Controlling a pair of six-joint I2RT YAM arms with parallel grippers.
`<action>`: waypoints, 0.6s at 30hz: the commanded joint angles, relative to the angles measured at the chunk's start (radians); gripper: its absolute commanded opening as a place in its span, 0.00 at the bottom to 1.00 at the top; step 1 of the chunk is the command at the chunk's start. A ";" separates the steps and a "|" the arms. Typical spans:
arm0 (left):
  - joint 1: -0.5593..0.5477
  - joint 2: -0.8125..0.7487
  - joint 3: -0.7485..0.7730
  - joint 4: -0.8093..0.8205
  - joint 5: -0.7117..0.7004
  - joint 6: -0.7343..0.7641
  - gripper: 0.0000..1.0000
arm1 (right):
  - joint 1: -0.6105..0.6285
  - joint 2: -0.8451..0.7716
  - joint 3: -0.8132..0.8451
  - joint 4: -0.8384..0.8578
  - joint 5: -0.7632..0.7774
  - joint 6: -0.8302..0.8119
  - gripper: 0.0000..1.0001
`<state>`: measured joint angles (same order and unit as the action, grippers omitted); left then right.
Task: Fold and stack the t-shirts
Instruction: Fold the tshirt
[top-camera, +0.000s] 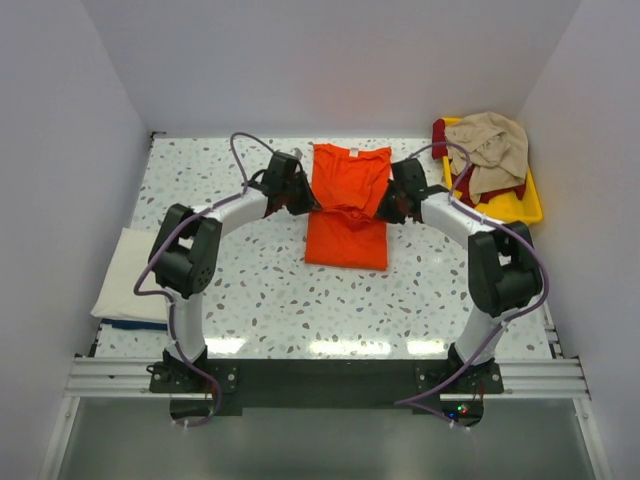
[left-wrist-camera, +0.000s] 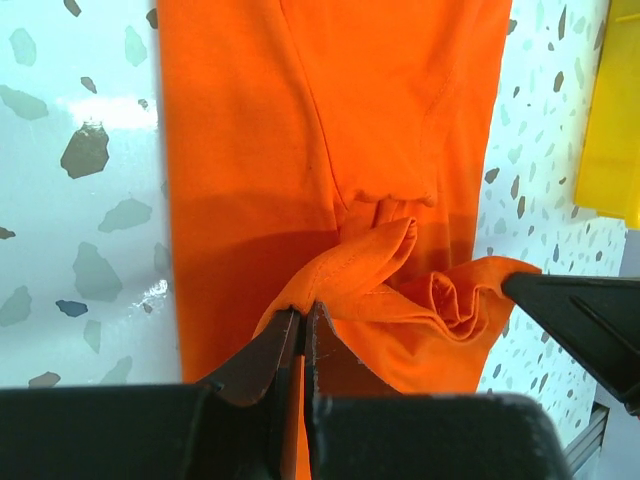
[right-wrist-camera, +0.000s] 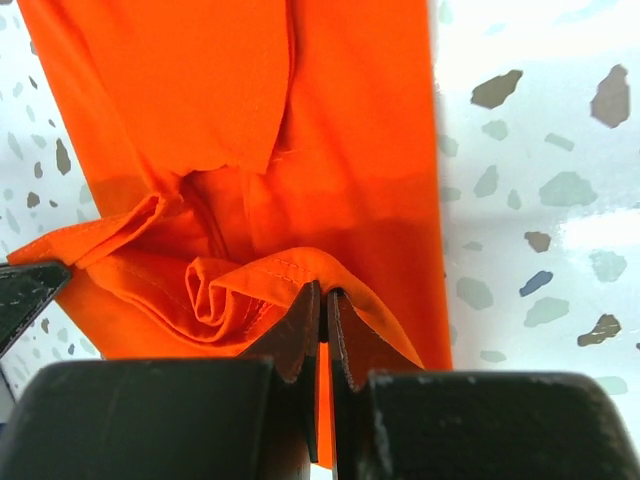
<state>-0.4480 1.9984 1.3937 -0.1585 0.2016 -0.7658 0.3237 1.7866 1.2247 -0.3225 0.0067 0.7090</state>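
Clenched left end effector (left-wrist-camera: 303, 315) and right end effector (right-wrist-camera: 323, 298), both gripping the orange t-shirt (top-camera: 347, 205).
Pinched at bunched folds on opposite sides, mid-length; spread as a narrow strip at mid-desk (top-camera: 270, 290); beige t-shirt (top-camera: 495, 145) and dark red t-shirt (top-camera: 440, 135) heaped in yellow tray (top-camera: 520, 210), far right; cream-white t-shirt (top-camera: 128, 272) folded over navy t-shirt (top-camera: 135, 324), left edge.

We find no text, label, brand, number or sign that we can read in any of the views.
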 joint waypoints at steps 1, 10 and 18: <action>0.018 0.007 0.050 0.014 0.024 0.025 0.00 | -0.026 -0.015 0.030 0.042 -0.033 -0.019 0.00; 0.034 0.051 0.079 0.019 0.045 0.042 0.01 | -0.051 0.025 0.071 0.039 -0.073 -0.023 0.00; 0.058 0.047 0.099 0.034 0.050 0.075 0.28 | -0.080 0.065 0.114 0.056 -0.125 -0.043 0.20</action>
<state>-0.4095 2.0575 1.4387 -0.1577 0.2398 -0.7292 0.2611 1.8465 1.2839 -0.3119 -0.0811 0.6922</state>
